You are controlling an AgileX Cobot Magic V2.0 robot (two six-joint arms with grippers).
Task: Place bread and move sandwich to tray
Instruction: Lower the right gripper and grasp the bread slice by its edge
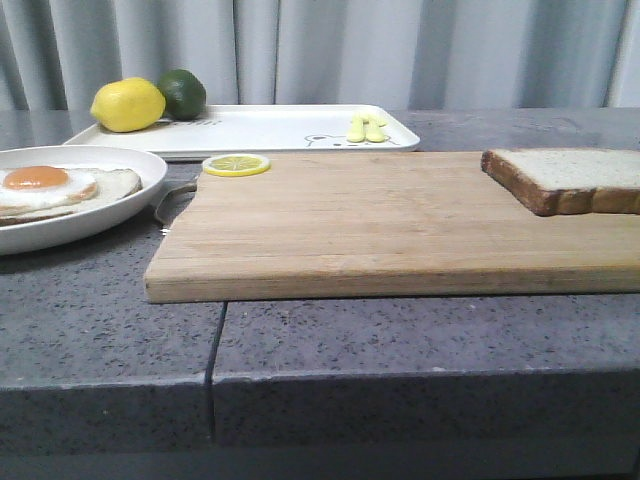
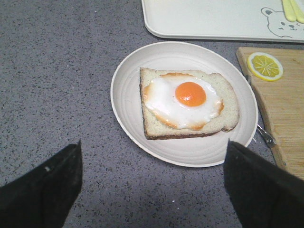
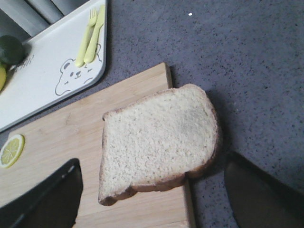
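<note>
The bread (image 1: 570, 178) lies flat on the right end of the wooden cutting board (image 1: 370, 225), overhanging its edge in the right wrist view (image 3: 159, 140). The sandwich, one slice topped with a fried egg (image 1: 45, 185), sits on the round white plate (image 1: 110, 215) at the left; it also shows in the left wrist view (image 2: 187, 102). The white tray (image 1: 270, 128) lies behind the board. My left gripper (image 2: 152, 185) is open above the counter just short of the plate (image 2: 128, 95). My right gripper (image 3: 152, 192) is open just short of the bread. Neither gripper shows in the front view.
A lemon (image 1: 128, 104) and an avocado (image 1: 183, 93) sit on the tray's far left corner, with yellow cutlery (image 1: 365, 128) on its right side. A lemon slice (image 1: 236, 164) lies on the board's back left corner. The grey counter's front edge (image 1: 320, 375) is close.
</note>
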